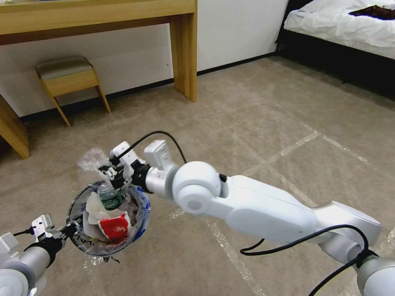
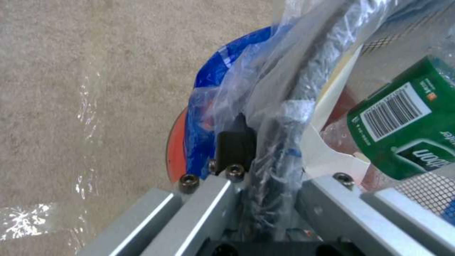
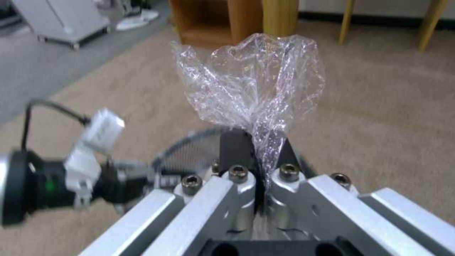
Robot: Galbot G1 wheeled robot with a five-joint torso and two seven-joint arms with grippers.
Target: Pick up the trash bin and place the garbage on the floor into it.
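Note:
The trash bin [image 1: 142,222] is a small dark wire-mesh bin lined with a clear, blue-printed bag, held off the carpet. My left gripper [image 1: 69,231] is shut on its near rim [image 2: 289,106], with one black pad [image 2: 234,145] outside the bag. Inside lie garbage pieces: a green-labelled bottle [image 1: 110,198] [image 2: 403,121], a red wrapper [image 1: 115,228] and white paper [image 1: 94,209]. My right gripper [image 1: 107,172] [image 3: 258,153] hangs over the bin's far edge, shut on a crumpled clear plastic film [image 1: 92,158] [image 3: 256,85] that sticks up beyond its fingertips.
A wooden desk leg [image 1: 184,53] and a small stool [image 1: 70,78] stand by the wall behind the bin. A bed [image 1: 349,24] is at the far right. Open carpet with tape marks [image 1: 288,152] lies to the right.

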